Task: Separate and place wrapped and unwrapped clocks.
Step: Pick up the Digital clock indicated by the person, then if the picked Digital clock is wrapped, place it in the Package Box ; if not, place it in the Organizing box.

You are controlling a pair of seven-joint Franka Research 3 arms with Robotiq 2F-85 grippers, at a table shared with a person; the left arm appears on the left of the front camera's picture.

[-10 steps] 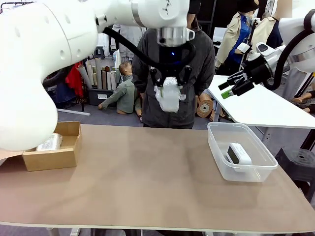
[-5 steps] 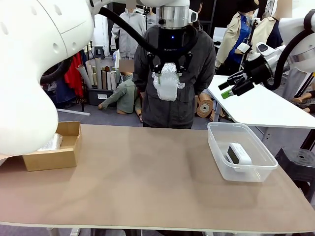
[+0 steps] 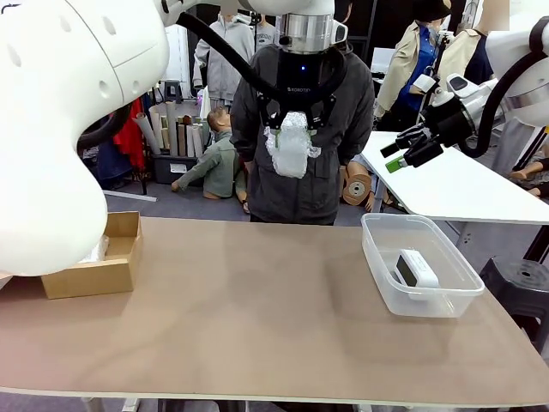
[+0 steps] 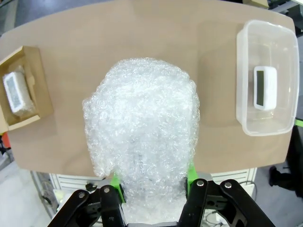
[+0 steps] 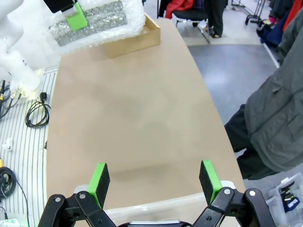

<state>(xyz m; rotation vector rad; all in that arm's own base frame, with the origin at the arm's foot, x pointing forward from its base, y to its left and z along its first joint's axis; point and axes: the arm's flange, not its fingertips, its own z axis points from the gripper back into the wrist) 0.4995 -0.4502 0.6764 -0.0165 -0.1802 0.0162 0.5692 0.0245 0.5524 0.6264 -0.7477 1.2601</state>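
High above the table's far middle, my left gripper (image 3: 292, 129) is shut on a wrapped clock (image 3: 291, 151), a whitish bubble-wrap lump hanging in front of the person's dark jacket. In the left wrist view that wrapped clock (image 4: 142, 132) sits between the green pads (image 4: 190, 172) of the left gripper (image 4: 152, 178). A second wrapped clock (image 4: 16, 92) lies in the brown cardboard box (image 4: 38, 75). The bare white clock (image 3: 416, 269) rests in the clear tub (image 3: 377, 249). My right gripper (image 3: 391, 156) hangs open and holds nothing, up at the right; its fingers (image 5: 99, 178) stand wide apart.
The cardboard box (image 3: 90, 275) stands at the table's left end, partly behind my left arm. A person in a dark jacket (image 3: 257, 120) stands at the far edge. A white table (image 3: 463, 189) lies behind on the right. The tabletop (image 3: 257, 300) between box and tub is bare.
My left gripper has risen a little with the wrapped clock still in it. The right arm, the tub and the box have not moved.
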